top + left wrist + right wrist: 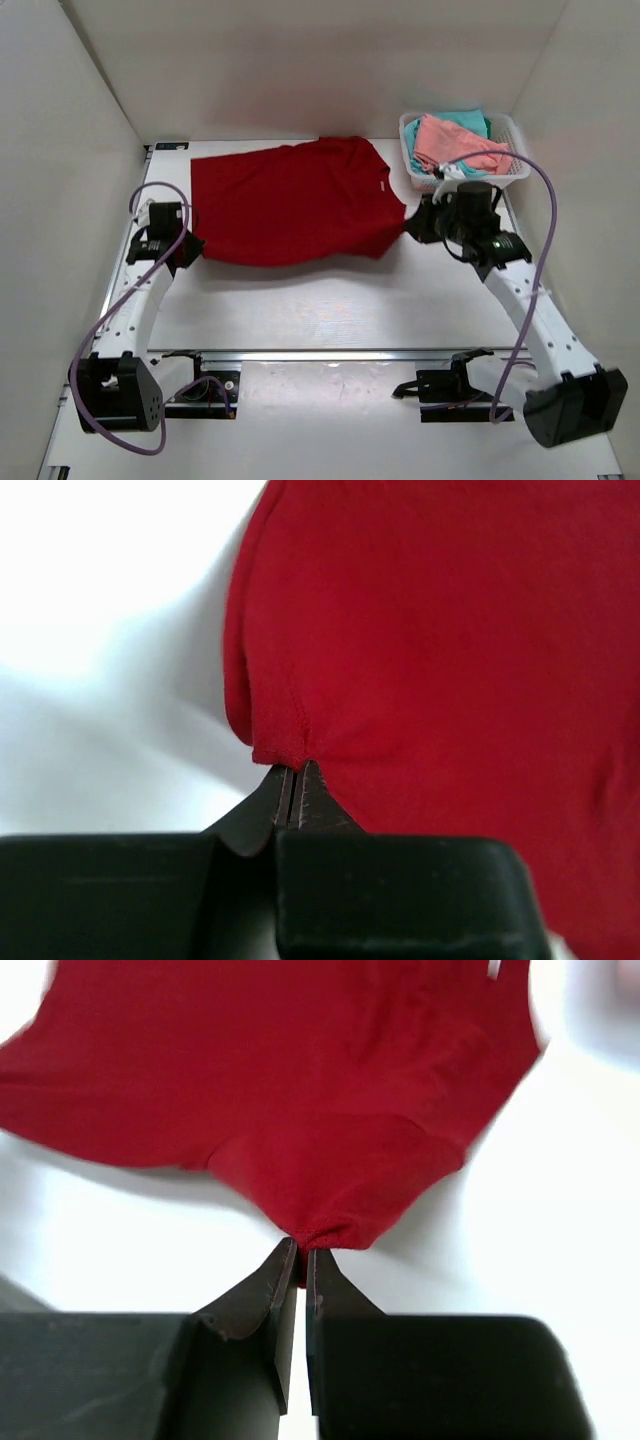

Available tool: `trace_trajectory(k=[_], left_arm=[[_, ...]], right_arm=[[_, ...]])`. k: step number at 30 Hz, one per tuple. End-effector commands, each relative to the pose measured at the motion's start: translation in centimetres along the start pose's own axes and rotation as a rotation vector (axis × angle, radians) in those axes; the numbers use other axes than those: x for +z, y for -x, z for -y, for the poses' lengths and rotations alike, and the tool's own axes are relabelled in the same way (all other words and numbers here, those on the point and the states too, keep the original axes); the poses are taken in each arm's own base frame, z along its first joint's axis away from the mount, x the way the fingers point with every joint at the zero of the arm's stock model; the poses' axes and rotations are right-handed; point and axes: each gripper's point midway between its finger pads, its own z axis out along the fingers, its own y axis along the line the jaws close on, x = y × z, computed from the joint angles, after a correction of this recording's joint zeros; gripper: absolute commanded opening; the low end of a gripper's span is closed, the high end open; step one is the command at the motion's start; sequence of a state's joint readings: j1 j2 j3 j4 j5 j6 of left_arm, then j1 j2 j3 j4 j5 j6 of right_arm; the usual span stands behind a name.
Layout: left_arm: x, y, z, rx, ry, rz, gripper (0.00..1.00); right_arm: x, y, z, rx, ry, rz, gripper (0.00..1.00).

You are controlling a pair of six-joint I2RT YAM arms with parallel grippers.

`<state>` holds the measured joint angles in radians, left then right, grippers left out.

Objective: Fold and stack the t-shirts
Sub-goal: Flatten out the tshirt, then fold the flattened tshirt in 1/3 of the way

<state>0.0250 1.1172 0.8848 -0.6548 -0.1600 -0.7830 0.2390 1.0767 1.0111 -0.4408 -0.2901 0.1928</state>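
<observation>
At left-centre of the overhead view, the left gripper [194, 241] meets the lower left corner of the dark red t-shirt [290, 205]. In the left wrist view, its fingers [318, 798] are pressed together at the bottom centre of the frame, with a hemmed fold of the dark red t-shirt [450, 660] pinched between their tips. The garment lies spread across the upper middle of the table [330, 300]. Its long axis runs left to right, and its neckline is toward the right.

Right of centre, the right gripper [410, 222] meets the shirt's lower right corner. In the right wrist view, the black fingers [265, 1290] are closed to a narrow slit. A gathered point of red cloth [300, 1080] is nipped at their tips, and the fabric fans out toward the top of the frame.

At upper right, a white mesh basket [518, 168] stands just beside the shirt's right edge. It holds a crumpled salmon pink t-shirt [455, 145], and a teal t-shirt [468, 119] shows behind and beneath it. A purple cable [548, 200] arcs over the right arm.
</observation>
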Motion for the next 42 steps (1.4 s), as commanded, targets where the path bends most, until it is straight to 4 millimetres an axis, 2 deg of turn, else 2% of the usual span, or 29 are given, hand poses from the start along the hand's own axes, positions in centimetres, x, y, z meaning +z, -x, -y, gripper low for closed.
trace_trajectory(k=[1, 2, 4, 7, 10, 12, 13, 15, 17, 22, 30, 33, 36, 37, 38, 41, 42], left_arm=[[-1.0, -1.3, -2.3, -0.089, 0.046, -0.002, 0.00], [-1.1, -1.8, -2.9, -0.092, 0.062, -0.012, 0.00], [-1.0, -3.0, -4.4, -0.120, 0.110, -0.030, 0.00], [-1.2, -4.0, -6.4, -0.151, 0.166, -0.042, 0.00], [-1.4, -5.4, -7.8, -0.158, 0.215, -0.061, 0.00], [-1.4, -7.0, -9.1, -0.163, 0.257, -0.096, 0.00], [-1.5, -6.9, -9.1, -0.180, 0.253, -0.082, 0.00], [-1.3, -8.4, -10.2, -0.197, 0.275, -0.112, 0.00], [-1.2, -8.8, -10.7, -0.221, 0.283, -0.109, 0.00], [-0.6, -9.0, -11.5, -0.246, 0.313, -0.093, 0.00], [1.1, -7.6, -9.5, -0.236, 0.312, -0.108, 0.00], [1.7, -7.1, -8.1, -0.241, 0.282, -0.123, 0.00], [2.4, -6.4, -6.7, -0.242, 0.254, -0.129, 0.00], [2.8, -6.6, -6.8, -0.235, 0.265, -0.142, 0.00], [3.2, -6.1, -6.3, -0.231, 0.259, -0.141, 0.00], [4.0, -5.3, -5.1, -0.214, 0.246, -0.145, 0.00], [4.1, -4.4, -4.6, -0.219, 0.238, -0.125, 0.00]], right_arm=[[-3.8, -2.4, 0.4, 0.066, -0.053, -0.023, 0.00], [-3.8, -3.8, 0.6, 0.093, -0.059, -0.060, 0.00], [-5.2, -6.2, 0.3, 0.128, -0.059, -0.111, 0.00], [-6.1, -9.1, -0.8, 0.167, -0.033, -0.188, 0.00], [-6.6, -12.6, -1.1, 0.214, -0.025, -0.289, 0.00], [-6.8, -14.6, -0.8, 0.220, -0.026, -0.350, 0.00], [-6.7, -14.9, -0.8, 0.226, -0.022, -0.359, 0.00], [-6.3, -15.8, -0.2, 0.223, -0.027, -0.400, 0.00], [-5.7, -15.9, -0.1, 0.217, -0.030, -0.411, 0.00], [-3.5, -15.6, -0.6, 0.175, 0.000, -0.434, 0.00], [0.9, -10.6, 0.2, 0.122, -0.036, -0.370, 0.00], [2.3, -8.1, 0.6, 0.110, -0.053, -0.347, 0.00], [3.6, -6.6, 0.8, 0.131, -0.057, -0.338, 0.00], [4.0, -5.2, 0.7, 0.117, -0.049, -0.308, 0.00], [4.7, -5.3, 0.9, 0.122, -0.049, -0.320, 0.00], [5.7, -3.8, 1.6, 0.147, -0.058, -0.299, 0.00], [6.3, -3.5, 2.1, 0.158, -0.064, -0.300, 0.00]])
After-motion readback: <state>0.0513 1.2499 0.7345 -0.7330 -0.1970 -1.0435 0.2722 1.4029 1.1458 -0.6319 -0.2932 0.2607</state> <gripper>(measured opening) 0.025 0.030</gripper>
